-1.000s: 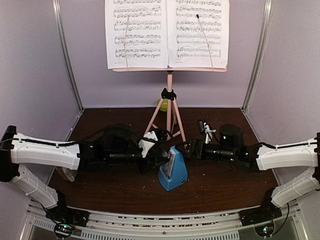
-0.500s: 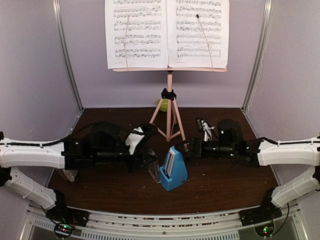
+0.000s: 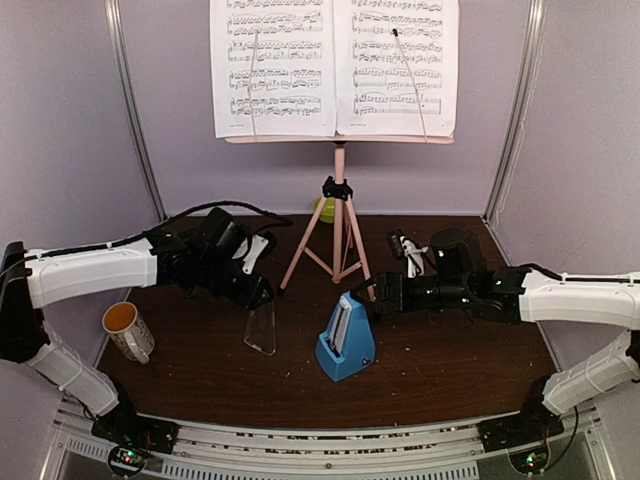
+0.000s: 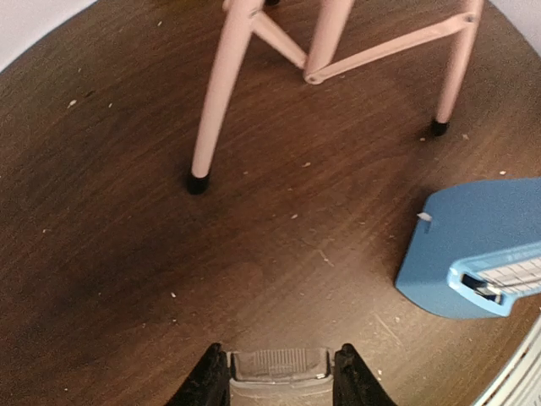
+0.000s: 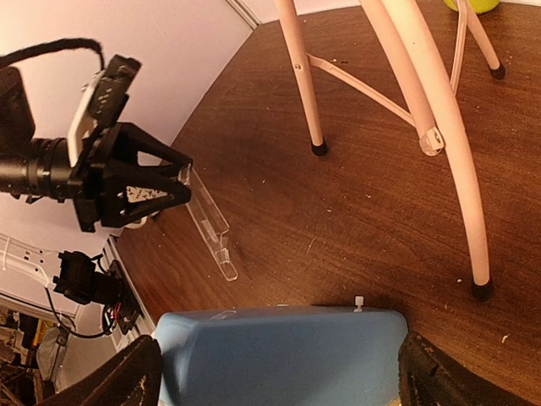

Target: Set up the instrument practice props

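Observation:
The pink tripod music stand (image 3: 339, 190) stands at the back with two white sheet-music pages (image 3: 272, 68) (image 3: 396, 66) on its desk. Its legs show in the left wrist view (image 4: 221, 93) and the right wrist view (image 5: 423, 110). The blue metronome (image 3: 346, 346) stands in front of the stand, uncovered. My left gripper (image 3: 257, 298) (image 4: 279, 374) is shut on the clear cover (image 3: 262, 329) (image 4: 280, 365) (image 5: 208, 223), held upright left of the metronome (image 4: 473, 247). My right gripper (image 3: 378, 297) (image 5: 279, 376) is open around the metronome (image 5: 279, 355), one finger on each side.
A cream mug with orange inside (image 3: 127, 330) stands at the left near the front edge. A lime-green bowl (image 3: 325, 210) (image 5: 473, 4) sits behind the stand's legs. Grey walls close in the back and both sides.
My left gripper has pulled the clear cover off the metronome and carried it left and back. The mug has come into view. The right gripper and metronome have barely moved.

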`<state>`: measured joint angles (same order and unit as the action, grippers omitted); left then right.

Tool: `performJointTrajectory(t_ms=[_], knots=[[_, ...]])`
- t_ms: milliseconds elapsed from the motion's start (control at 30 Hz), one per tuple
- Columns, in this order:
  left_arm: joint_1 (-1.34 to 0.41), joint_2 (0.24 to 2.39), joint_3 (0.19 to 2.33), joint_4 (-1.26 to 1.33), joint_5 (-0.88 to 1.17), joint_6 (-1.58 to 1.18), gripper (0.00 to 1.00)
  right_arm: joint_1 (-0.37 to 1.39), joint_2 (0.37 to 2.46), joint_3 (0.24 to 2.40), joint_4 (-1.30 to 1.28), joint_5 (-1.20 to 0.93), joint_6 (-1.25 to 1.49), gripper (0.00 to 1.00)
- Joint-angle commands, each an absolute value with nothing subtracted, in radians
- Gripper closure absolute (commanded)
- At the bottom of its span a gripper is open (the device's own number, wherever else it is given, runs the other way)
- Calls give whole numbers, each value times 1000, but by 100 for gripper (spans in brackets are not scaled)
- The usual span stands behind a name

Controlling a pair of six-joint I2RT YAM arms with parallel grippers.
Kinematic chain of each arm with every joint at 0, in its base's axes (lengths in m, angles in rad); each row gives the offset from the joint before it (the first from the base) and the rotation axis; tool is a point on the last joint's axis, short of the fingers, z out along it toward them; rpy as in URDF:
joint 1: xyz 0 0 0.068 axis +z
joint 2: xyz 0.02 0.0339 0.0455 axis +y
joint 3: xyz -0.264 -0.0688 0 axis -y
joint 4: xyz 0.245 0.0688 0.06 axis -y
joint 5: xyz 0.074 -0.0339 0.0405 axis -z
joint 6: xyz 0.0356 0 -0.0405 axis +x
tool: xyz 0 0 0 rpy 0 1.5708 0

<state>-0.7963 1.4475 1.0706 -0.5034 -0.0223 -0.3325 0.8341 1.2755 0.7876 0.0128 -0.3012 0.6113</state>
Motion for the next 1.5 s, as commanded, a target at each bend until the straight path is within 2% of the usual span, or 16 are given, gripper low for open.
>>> performJointTrajectory(t_ms=[0, 367, 433, 633, 733, 800, 933, 1100, 1333, 1467], knots=[[-717, 1574, 1185, -619, 16, -344, 89, 823, 1245, 824, -140, -252, 567, 2], [-561, 1850, 1344, -699, 24, -360, 86, 822, 1170, 898, -235, -227, 561, 0], [-540, 1857, 1350, -701, 13, -363, 80, 822, 1145, 882, -246, -222, 566, 0], [-523, 1825, 1364, -719, -18, -350, 48, 824, 1061, 755, -254, -225, 607, 0], [-523, 1769, 1341, -705, -19, -353, 39, 830, 1018, 668, -244, -229, 645, 1], [-525, 1719, 1291, -673, 2, -352, 37, 840, 993, 614, -233, -226, 666, 2], [-549, 1580, 1145, -538, 54, -326, 37, 872, 972, 530, -210, -224, 693, 8], [-622, 1459, 967, -292, 212, -320, 44, 912, 1009, 477, -138, -239, 718, 22], [-789, 1545, 931, -83, 199, -404, 49, 920, 1128, 497, -53, -237, 711, 41], [-831, 1600, 958, -22, 197, -411, 52, 922, 1222, 531, -4, -246, 707, 45]])
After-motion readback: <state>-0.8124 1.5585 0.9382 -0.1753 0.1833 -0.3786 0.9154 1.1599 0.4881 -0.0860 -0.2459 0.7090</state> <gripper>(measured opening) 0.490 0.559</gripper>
